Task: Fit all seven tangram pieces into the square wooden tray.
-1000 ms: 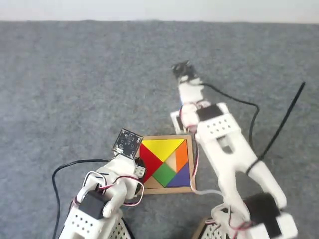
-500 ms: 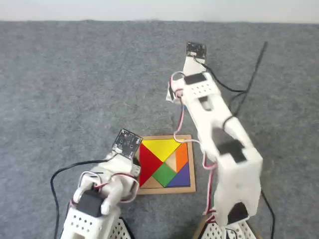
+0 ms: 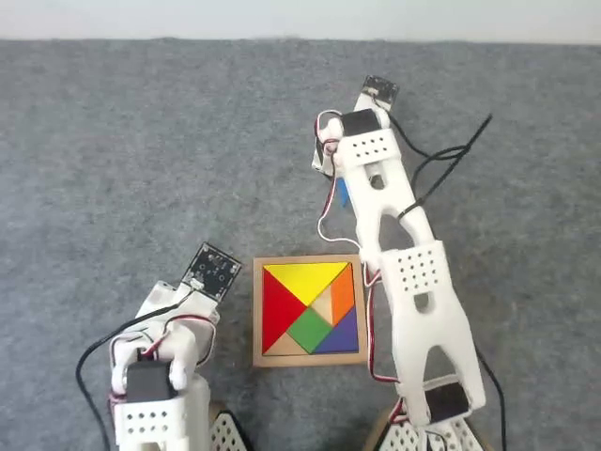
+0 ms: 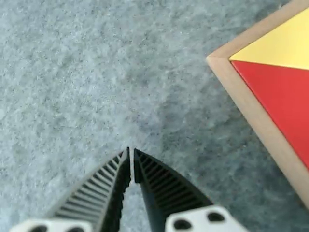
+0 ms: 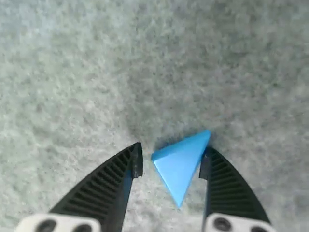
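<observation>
Two jaws all but together, holding nothing: that is the left gripper (image 4: 131, 153), which hangs at the lower left of the high view, over carpet (image 3: 141, 141) just beside a corner of the tray (image 3: 256, 319). At lower centre the tray carries five coloured pieces (image 3: 305, 278), plus two pale patches (image 3: 324, 307) that we cannot tell from bare wood. Up and to the right, the right gripper (image 5: 170, 155) has its jaws apart on either side of the blue triangle (image 5: 179, 164), which lies flat on the carpet, well apart from the tray. We judge picking up this piece to be the step in hand. Next the jaws should close squarely on it, lift, and carry it to a matching gap.
</observation>
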{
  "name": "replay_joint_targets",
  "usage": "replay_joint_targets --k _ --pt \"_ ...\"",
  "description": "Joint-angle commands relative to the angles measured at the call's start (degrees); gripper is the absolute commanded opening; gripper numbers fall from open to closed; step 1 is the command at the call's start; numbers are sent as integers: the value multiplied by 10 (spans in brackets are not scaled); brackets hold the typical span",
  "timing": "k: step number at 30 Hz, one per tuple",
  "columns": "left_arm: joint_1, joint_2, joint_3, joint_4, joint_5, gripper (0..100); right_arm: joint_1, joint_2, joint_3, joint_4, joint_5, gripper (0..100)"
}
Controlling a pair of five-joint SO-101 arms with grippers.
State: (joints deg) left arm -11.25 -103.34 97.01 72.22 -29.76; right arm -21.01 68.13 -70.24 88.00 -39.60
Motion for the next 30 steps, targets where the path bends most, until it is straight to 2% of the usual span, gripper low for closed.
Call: replay_joint_targets --k 1,6,14,18,23,30 --pt "-3 -11 -19 2 -6 15 4 54 -141 38 -4 191" --pt "-5 -11 -19 8 -6 15 2 105 -216 79 39 188" --pt "-7 -11 -22 18 -6 15 4 105 -217 145 93 183" --pt "-7 -11 -22 18 -6 15 5 105 -216 146 94 113" --pt "-7 -11 -21 18 -6 15 4 105 -216 146 96 108" --pt "-7 -11 -20 18 -7 15 4 105 -216 148 168 59"
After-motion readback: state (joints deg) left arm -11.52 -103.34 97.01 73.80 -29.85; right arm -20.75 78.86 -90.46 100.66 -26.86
